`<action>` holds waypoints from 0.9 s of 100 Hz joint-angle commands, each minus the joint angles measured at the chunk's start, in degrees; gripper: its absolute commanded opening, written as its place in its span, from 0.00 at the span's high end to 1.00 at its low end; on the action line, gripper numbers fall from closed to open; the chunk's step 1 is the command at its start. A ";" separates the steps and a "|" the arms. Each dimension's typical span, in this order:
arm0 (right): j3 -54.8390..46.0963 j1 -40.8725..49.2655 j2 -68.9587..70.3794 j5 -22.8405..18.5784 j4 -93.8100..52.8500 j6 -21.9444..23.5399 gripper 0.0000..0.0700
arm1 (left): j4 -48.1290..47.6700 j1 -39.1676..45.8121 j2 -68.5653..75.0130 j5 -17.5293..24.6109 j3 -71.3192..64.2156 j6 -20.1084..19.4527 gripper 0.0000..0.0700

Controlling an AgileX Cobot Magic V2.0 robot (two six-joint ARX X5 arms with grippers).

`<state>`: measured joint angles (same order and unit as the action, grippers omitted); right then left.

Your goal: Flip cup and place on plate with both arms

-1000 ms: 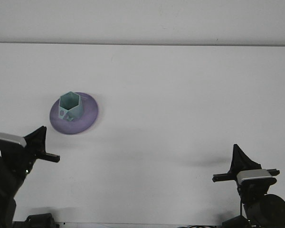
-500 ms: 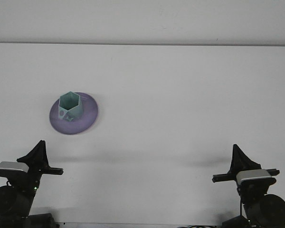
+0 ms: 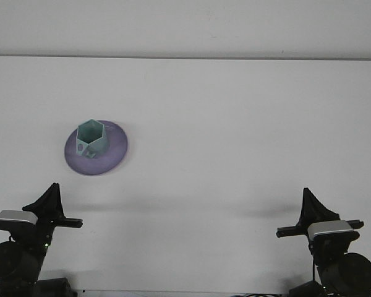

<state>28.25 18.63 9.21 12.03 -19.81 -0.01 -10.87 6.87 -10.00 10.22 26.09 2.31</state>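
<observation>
**Inspector:** Front view, the only one you have. Your left gripper sits at the near left edge of the table, low in the frame. You see a dark pointed finger profile rising above a black crossbar, with a grey camera housing beside it. Whether its fingers are spread or pressed together, I cannot tell: the profile reads as one solid shape from this angle.

**Operator:** Is it holding or touching anything?

**Inspector:** Nothing shows in it. It is well apart from the cup and the plate.

**Operator:** And the right side?

**Inspector:** Your right gripper sits at the near right edge, the same pointed profile above a crossbar. Again I cannot tell how far it is open. Nothing shows in it, and it is far across the table from the cup.

**Operator:** Where is the cup?

**Inspector:** The cup, pale green with faceted sides, stands on the purple plate with its six-sided opening facing up. It rests towards the plate's far left part. The plate lies flat on the left half of the white table, farther away than your left gripper.

**Operator:** Any labels or writing?

**Inspector:** None legible. Small marks on the cup's near face are too small to read.
</observation>
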 commanded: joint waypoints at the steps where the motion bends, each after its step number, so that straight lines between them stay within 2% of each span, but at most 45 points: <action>1: 0.68 0.11 0.22 0.02 0.50 -0.42 1.00 | 0.50 0.13 0.02 -0.22 0.63 0.09 0.98; 25: 0.68 0.11 0.22 0.02 0.52 -0.42 1.00 | 0.76 -0.85 1.03 -0.50 -0.04 -0.63 0.98; 40: 0.68 0.11 0.22 0.02 0.52 -0.42 1.00 | 4.00 -6.03 5.57 -10.47 -5.55 -2.19 0.98; 47: 0.68 0.11 0.22 0.07 0.52 -0.42 1.00 | 4.68 -7.96 7.93 -13.16 -9.29 -2.38 0.98; 67: 0.68 0.11 0.22 0.02 0.50 -0.42 1.00 | 13.18 -10.43 9.81 -13.25 -19.12 -1.99 0.98; 90: 0.68 0.11 0.22 0.04 0.50 -0.42 1.00 | 20.15 -10.69 9.84 -13.22 -24.37 -1.62 0.98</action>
<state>28.25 18.63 9.21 12.03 -19.84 -0.01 7.53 -3.66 -0.34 -2.85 2.22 0.95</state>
